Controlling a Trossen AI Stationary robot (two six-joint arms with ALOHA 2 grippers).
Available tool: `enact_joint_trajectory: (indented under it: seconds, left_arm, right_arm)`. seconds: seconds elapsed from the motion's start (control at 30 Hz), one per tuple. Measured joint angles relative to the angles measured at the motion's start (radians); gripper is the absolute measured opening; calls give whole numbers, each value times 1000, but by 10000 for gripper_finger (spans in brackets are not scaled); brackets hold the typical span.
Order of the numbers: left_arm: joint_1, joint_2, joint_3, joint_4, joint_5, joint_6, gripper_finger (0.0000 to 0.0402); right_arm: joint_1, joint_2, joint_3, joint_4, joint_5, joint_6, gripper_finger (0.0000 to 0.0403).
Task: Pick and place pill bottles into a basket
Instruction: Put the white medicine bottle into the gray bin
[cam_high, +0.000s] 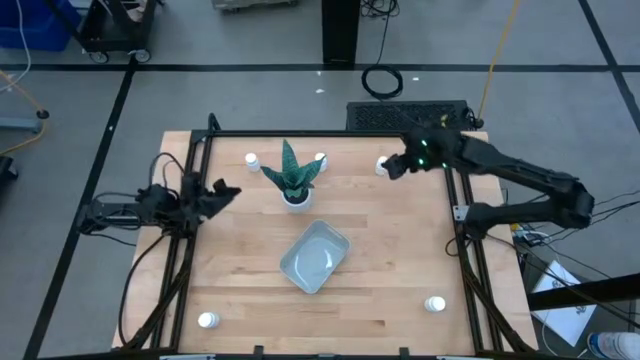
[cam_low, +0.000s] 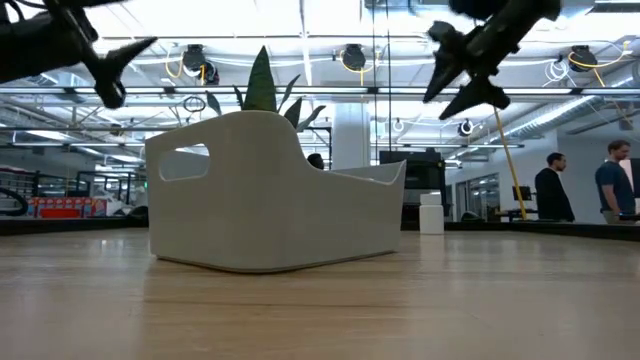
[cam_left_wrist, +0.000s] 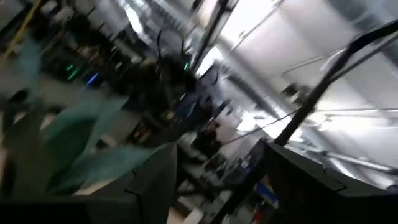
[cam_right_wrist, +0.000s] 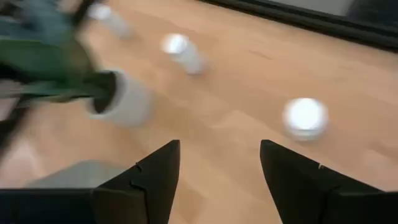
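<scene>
Nearest the front edge of the pale wooden table (cam_high: 380, 290), two small white capped pill bottles (cam_high: 208, 320) (cam_high: 434, 303) stand by its corners, and the shallow pale blue-grey plastic basket (cam_high: 314, 256) lies empty at the middle. Farther back, a green spiky plant in a white pot (cam_high: 293, 178) stands between two more bottles (cam_high: 251, 159) (cam_high: 320, 158). At the left side the left gripper (cam_high: 226, 191) hangs open and empty, while the right gripper (cam_high: 394, 168), jaws apart and empty, hovers just beside the fifth bottle (cam_high: 381, 166) near the far edge.

Potted plant (cam_high: 291, 177) stands behind the basket (cam_high: 315, 256), five pill bottles (cam_high: 251, 160) around.
</scene>
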Motion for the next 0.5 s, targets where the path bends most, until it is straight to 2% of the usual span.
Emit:
enact_joint_trajectory:
  seconds: [0.1,0.3,0.43,0.5]
  left_arm:
    - [0,1,0,-117,-8,-37,246]
    - [0,1,0,-203,5,-4,246]
    - [0,0,0,-282,114,206,246]
    - [-1,0,0,-328,153,251,246]
  right_arm:
    - [-59,82,56,-74,-10,-76,215]
    - [-136,201,124,-161,-81,-149,215]
    - [-166,252,126,-162,-132,-156,215]
    - [-175,280,126,-161,-136,-169,215]
